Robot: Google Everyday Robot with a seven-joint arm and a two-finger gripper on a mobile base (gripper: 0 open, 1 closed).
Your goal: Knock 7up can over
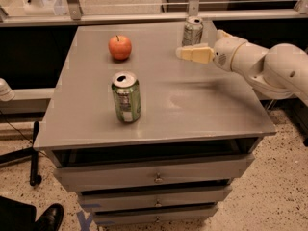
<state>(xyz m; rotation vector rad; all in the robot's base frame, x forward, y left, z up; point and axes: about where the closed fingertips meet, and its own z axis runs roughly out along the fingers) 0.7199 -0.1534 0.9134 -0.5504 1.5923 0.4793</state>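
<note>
The 7up can [192, 31], pale silver with green markings and a silver top, stands upright near the far right edge of the grey cabinet top [202, 105]. My gripper [185, 53], cream-coloured, reaches in from the right on a white arm [260, 64]. Its tip points left and is held well above the cabinet top, in front of the can. I cannot tell whether it touches the can.
A darker green can [126, 97] stands upright at the front left of the middle. A red apple [120, 47] lies at the far left. A metal rail [144, 17] runs behind the top. Drawers [154, 174] are below. A shoe [48, 218] is on the floor at the lower left.
</note>
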